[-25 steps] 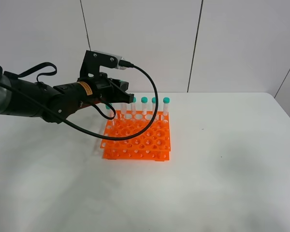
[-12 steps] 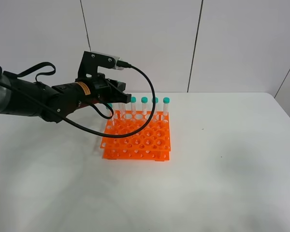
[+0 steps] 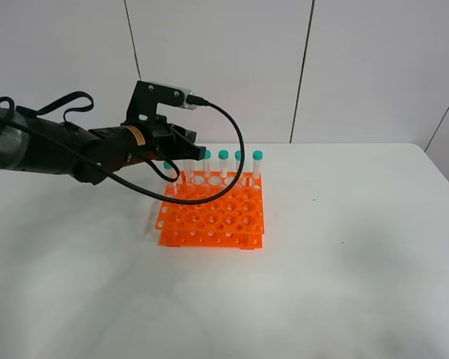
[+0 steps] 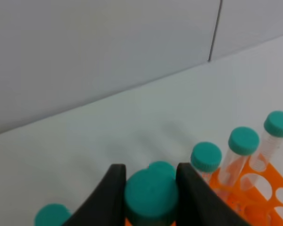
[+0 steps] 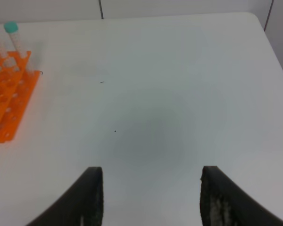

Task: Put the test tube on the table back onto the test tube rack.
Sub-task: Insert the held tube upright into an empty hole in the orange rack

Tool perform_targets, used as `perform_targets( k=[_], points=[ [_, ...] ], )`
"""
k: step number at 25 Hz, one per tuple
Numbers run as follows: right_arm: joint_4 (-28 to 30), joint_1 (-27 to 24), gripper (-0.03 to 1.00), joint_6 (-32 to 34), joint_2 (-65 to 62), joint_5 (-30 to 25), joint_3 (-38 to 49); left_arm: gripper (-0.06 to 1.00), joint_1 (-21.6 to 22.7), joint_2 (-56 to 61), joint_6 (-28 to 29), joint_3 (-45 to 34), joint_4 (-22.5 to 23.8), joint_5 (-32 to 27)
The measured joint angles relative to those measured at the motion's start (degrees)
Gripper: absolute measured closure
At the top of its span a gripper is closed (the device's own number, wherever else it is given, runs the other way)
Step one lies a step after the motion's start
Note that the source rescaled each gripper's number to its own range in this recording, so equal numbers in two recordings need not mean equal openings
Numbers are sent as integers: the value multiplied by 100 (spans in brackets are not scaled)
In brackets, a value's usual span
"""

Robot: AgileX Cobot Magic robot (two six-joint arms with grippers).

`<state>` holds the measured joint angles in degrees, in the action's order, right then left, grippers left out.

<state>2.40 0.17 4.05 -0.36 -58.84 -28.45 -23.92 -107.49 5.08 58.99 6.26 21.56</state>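
Observation:
The orange test tube rack (image 3: 213,213) stands on the white table (image 3: 344,262), with several teal-capped tubes (image 3: 223,155) upright in its back row. My left gripper (image 3: 185,153) hovers over the rack's back left corner. In the left wrist view it (image 4: 151,181) is shut on the teal cap of the test tube (image 4: 152,192), whose body hangs hidden below. Other caps (image 4: 244,140) stand close beside it. My right gripper (image 5: 152,172) is open and empty over bare table to the right of the rack (image 5: 7,101).
A black cable (image 3: 236,161) loops from the left wrist camera down over the rack's back. A white panelled wall (image 3: 307,67) stands behind the table. The table's right edge (image 5: 273,52) shows in the right wrist view.
The left arm has shifted only slightly, keeping the tube above the rack's back left corner. The right gripper has not moved.

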Motion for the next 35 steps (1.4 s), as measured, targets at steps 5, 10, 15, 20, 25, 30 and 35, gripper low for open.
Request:
perform_targets(
  k=[5,10,15,20,25,30,35],
  points=[
    [0,0,38,0,0,0,0,94,0,-86,0,0,0,97],
    [0,0,38,0,0,0,0,94,0,-86,0,0,0,231],
    [0,0,38,0,0,0,0,94,0,-86,0,0,0,239],
    [0,0,38,0,0,0,0,94,41,-86,0,0,0,240],
    [0,0,38,0,0,0,0,94,137,-86,0,0,0,245],
    [0,0,38,0,0,0,0,94,137,-86,0,0,0,245],
    [0,0,38,0,0,0,0,94,137,-158,4,0,0,260]
  ],
)
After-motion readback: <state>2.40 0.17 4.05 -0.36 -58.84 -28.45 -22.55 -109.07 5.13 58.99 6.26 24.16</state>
